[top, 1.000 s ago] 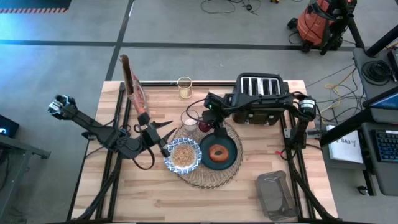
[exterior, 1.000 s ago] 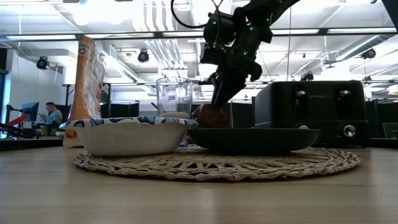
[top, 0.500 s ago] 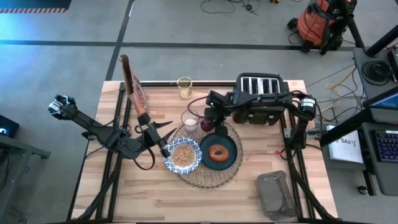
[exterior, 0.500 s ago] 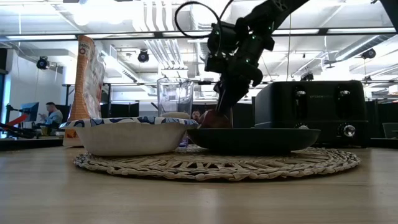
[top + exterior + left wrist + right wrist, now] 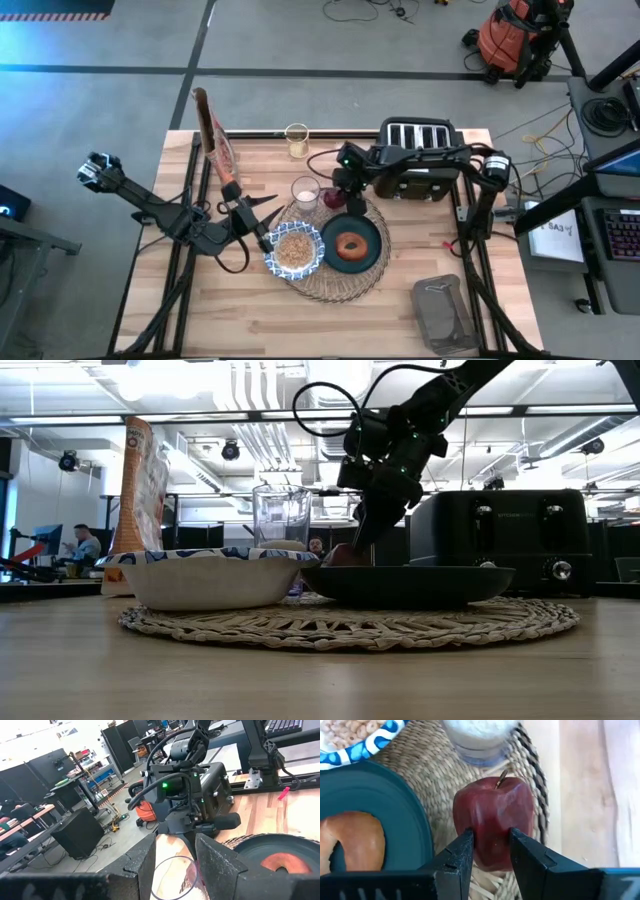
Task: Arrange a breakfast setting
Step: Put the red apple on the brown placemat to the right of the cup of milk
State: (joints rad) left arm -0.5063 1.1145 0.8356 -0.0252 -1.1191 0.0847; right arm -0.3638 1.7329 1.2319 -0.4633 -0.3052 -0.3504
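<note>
Placemat [image 5: 335,285], woven and round, sits mid-frame carrying the cereal bowl [image 5: 294,250], the teal plate [image 5: 352,246] with its bagel [image 5: 351,245], and the glass [image 5: 305,190]. Right gripper [image 5: 489,851] pinches the red apple [image 5: 494,819] at the mat's far edge. Left gripper [image 5: 262,218], left of the bowl, seems unclenched and empty.

Right pincer [image 5: 335,193] at red fruit [image 5: 331,199] on placemat [image 5: 376,265], beside glass [image 5: 305,190].

An open-plan robotics lab: exposed ceiling ducts [image 5: 250,430], concrete floor [image 5: 100,100], an orange shop vacuum [image 5: 510,40], and a person at a desk [image 5: 82,546] beyond the butcher-block table [image 5: 250,320].
</note>
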